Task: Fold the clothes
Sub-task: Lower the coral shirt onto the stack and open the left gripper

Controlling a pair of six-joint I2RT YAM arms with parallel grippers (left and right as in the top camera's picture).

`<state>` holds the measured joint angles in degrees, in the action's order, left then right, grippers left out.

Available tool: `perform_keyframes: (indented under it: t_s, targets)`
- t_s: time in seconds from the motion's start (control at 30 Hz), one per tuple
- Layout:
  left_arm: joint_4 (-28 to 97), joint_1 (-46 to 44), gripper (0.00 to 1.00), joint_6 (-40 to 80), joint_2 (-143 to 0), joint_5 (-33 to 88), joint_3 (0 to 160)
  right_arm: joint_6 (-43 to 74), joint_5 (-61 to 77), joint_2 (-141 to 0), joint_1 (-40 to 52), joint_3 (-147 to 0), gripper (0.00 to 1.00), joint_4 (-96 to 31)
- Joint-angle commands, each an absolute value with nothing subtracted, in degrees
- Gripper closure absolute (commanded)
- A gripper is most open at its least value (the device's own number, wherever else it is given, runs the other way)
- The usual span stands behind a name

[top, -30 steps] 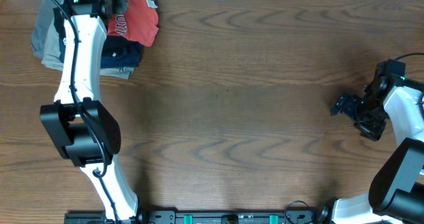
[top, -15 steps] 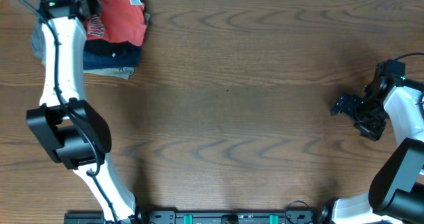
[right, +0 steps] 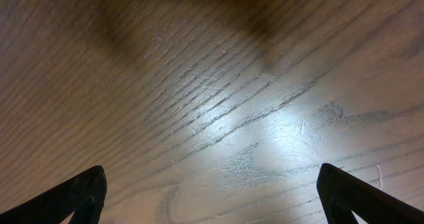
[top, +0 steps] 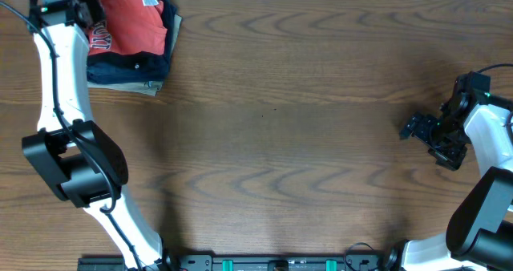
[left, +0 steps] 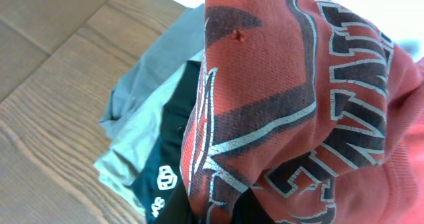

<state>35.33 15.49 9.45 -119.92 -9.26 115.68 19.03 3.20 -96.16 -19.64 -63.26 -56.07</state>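
Overhead: left fingers [top: 86,2] clamped on coral-red T-shirt [top: 128,22]; right fingers [top: 415,127] wide apart, empty.

the coral-red cotton t-shirt [left: 265,45] carries big navy, white-edged block lettering [left: 344,52], too crumpled to read whole. a small white logo [left: 165,178] marks the black folded garment [left: 175,128] beneath it, its letters unclear.
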Motion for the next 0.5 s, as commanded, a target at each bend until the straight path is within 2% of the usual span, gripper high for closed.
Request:
perform_keyframes:
  t_s: [0.0, 0.47]
  targets:
    - [34.5, 17.52, 0.93, 10.46, -121.51, -11.62, 115.28, 18.59, 3.22, -96.23, -19.81, -64.07, 0.01, -56.12]
    - [31.46, 17.96, 0.93, 10.44, -124.42, -11.11, 115.28, 18.59, 3.22, -96.23, -19.81, -64.07, 0.01, -56.12]
